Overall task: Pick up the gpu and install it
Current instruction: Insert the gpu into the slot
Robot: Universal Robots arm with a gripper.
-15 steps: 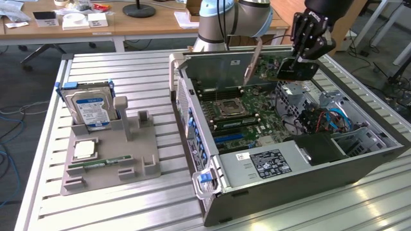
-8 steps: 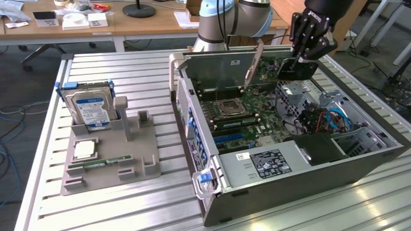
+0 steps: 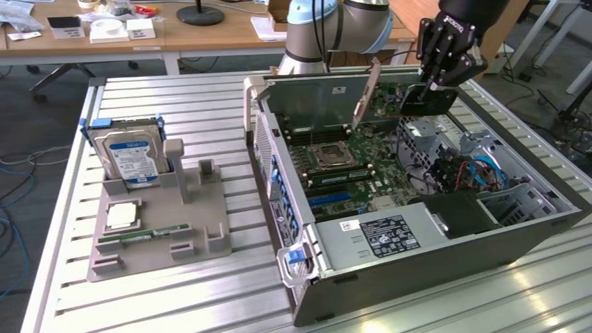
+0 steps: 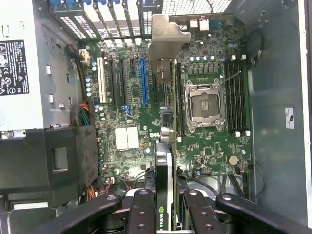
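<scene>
- The gpu [image 3: 416,103] [image 4: 165,170] hangs on edge over the open computer case [image 3: 416,277], at about one o'clock in the exterior view; its black cooler sits under the fingers, and its silver bracket [image 3: 368,90] [image 4: 168,39] is at the card's nine o'clock end, tilted.
- The gripper [image 3: 433,87] [image 4: 168,219] pinches the card, with black fingers [image 4: 141,214] pressed on both faces; whether the card's lower edge touches any slot I cannot tell.
- In the wrist view the card's thin green edge runs between the blue slot [image 4: 144,80] and the CPU socket [image 4: 202,105], just beside the socket.
- In the exterior view the motherboard [image 3: 356,180] lies inside the case at the card's seven o'clock; the power supply [image 3: 389,236] with its black label sits at the board's five o'clock.
- A grey holder [image 3: 208,215] rests on the slatted metal table [image 3: 185,104] at the case's nine o'clock, well apart from the card; a hard drive [image 3: 129,156] stands upright at the holder's eleven o'clock end; a processor chip [image 3: 122,216] lies flat at the drive's six o'clock; a memory stick [image 3: 143,237] lies just past the chip, also towards six o'clock.
</scene>
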